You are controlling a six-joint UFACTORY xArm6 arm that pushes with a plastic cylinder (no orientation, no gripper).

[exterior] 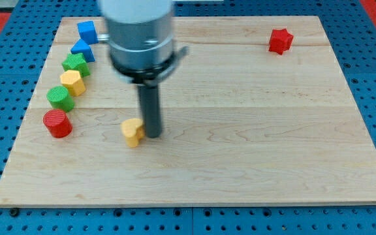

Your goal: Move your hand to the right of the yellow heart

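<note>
You see my tip (153, 135) just right of the yellow heart (132, 132), left-centre on the tabletop (253, 130); no jaws show.

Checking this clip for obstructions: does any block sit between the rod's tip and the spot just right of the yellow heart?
Nothing visible does. My tip already sits right beside the yellow heart, on its view's-right side. The other blocks line the board's left edge, and the red star is far off at the top right.

Single view, high front angle, whole board (240, 130) framed
</note>
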